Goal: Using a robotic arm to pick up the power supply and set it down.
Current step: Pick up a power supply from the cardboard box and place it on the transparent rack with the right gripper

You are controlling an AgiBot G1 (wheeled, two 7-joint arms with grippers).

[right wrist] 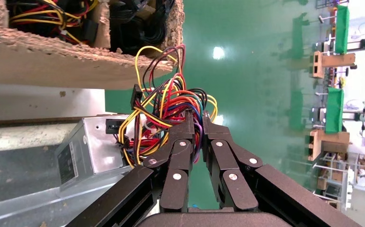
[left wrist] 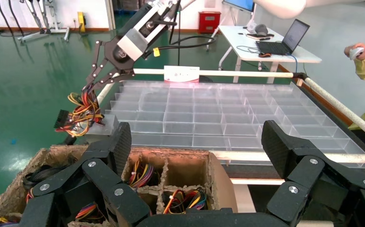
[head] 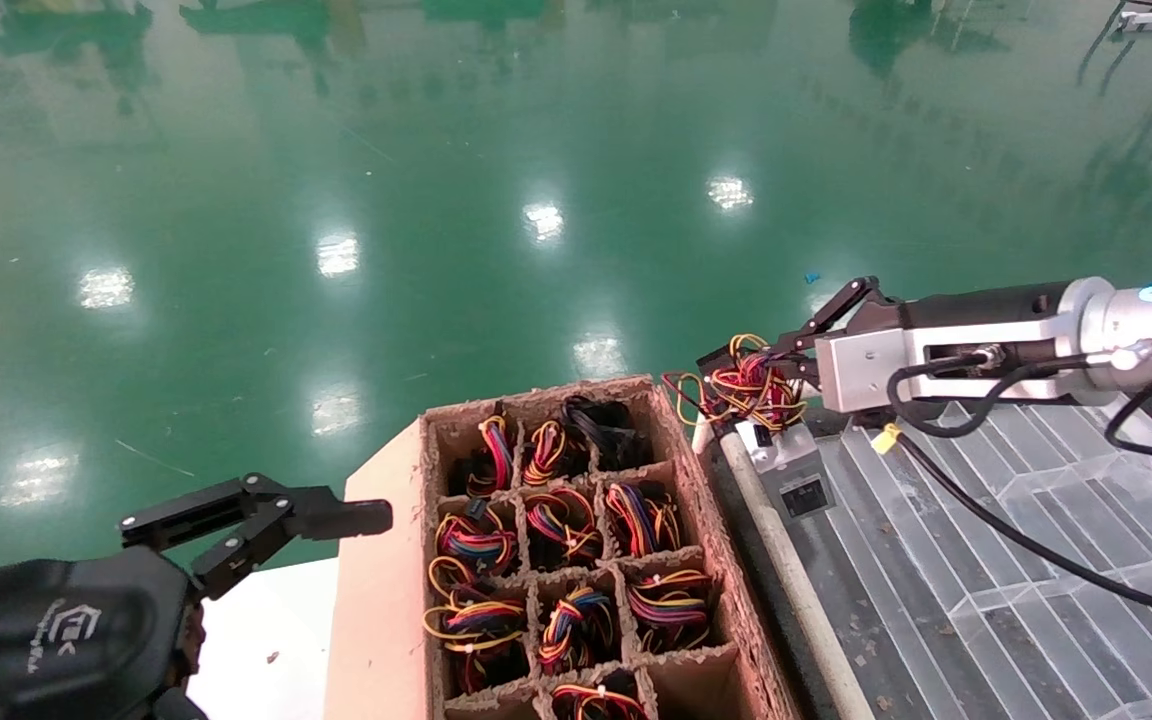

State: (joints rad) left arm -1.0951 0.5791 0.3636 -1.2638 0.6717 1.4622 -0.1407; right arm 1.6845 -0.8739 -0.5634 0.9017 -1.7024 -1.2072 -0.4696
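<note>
Jaws of the right gripper point(head: 736, 375) are pinching almost closed on the bundle of coloured wires point(head: 751, 390) belonging to the power supply point(head: 794, 472), as the right wrist view is showing, with the fingers point(right wrist: 182, 142) pressing the wires from both sides. The grey box is hanging below the wires and is sitting at the far left corner of the clear divided tray point(head: 996, 560), just right of the white rail point(head: 786, 570); its black socket is facing up toward the head camera. Whether the box is resting fully on the tray or is slightly lifted cannot be told. To the left of the rail, the brown pulp tray point(head: 706, 530) is holding further wire bundles point(head: 556, 520) in its grid cells. The left gripper point(head: 266, 520) is hovering near the left side of the pulp tray, its jaws standing wide apart and gripping nothing. Beyond everything, the green floor point(head: 436, 150) is reflecting ceiling lights.
</note>
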